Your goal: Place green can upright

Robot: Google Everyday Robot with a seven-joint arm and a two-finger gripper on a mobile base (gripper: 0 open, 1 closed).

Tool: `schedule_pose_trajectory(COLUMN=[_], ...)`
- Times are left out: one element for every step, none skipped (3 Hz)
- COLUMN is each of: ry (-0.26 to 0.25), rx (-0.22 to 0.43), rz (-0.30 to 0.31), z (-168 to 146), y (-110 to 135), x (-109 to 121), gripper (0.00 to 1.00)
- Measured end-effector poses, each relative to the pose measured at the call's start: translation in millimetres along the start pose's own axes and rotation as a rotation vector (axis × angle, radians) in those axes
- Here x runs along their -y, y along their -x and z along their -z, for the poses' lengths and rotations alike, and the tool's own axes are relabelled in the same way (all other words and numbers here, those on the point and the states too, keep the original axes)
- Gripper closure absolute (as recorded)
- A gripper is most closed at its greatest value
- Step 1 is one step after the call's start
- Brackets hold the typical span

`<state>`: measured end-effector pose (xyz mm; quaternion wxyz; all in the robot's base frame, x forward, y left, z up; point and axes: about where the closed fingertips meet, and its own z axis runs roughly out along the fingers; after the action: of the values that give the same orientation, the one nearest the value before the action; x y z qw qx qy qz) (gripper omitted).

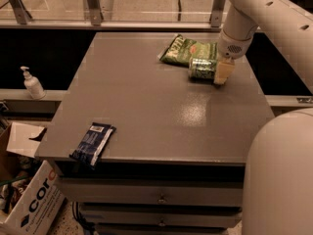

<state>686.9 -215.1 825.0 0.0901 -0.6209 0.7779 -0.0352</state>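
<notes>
The green can (pixel 202 68) lies on its side on the grey table (pixel 146 106) at the far right, just in front of a flat green snack bag (pixel 187 50). My gripper (pixel 222 72) hangs from the white arm at the can's right end, its pale fingers (pixel 223 71) down at table level against or right next to the can. The can's right end is hidden behind the fingers.
A dark blue snack packet (pixel 93 142) lies at the table's front left edge. A white pump bottle (pixel 33 83) stands on a ledge to the left. A cardboard box (pixel 27 204) sits on the floor at lower left. Drawers are below the tabletop.
</notes>
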Motion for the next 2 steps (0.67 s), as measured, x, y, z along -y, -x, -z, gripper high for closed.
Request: schedule_pose_trajectory(ry=[0.013, 0.000], rx=[-0.014, -0.009], rz=[-0.004, 0.025], z=[13, 45], y=[7, 18], x=[2, -1], gripper=[0.87, 1.00])
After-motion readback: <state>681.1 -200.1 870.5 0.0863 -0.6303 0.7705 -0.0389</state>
